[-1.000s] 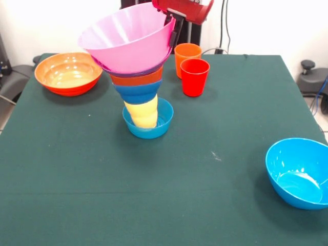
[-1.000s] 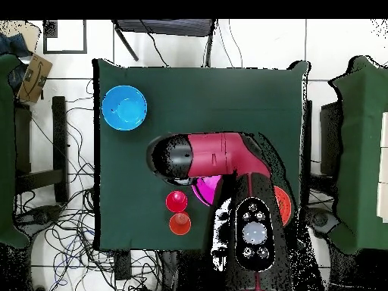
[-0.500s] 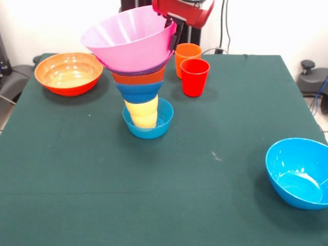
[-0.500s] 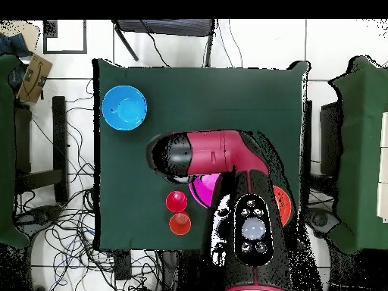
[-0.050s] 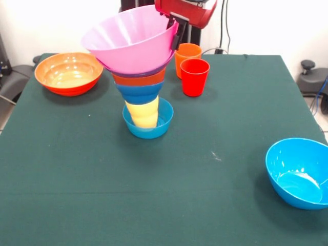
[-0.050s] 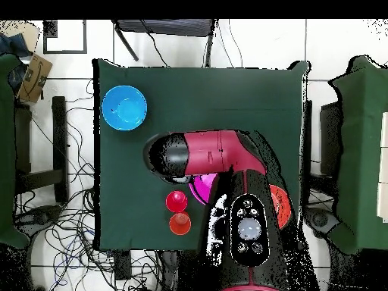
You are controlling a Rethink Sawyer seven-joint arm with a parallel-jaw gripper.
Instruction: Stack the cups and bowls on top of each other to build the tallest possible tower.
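The gripper pinches the right rim of the pink bowl, one finger outside the wall. That bowl tops the tower: purple, orange and blue bowls under it, then a yellow cup upright in a small blue bowl mid-table. The pink bowl tilts, so this looks like the seating step. Next move: level it, let go, lift clear without nudging. The orange bowl, blue bowl, red cup and orange cup wait unstacked.
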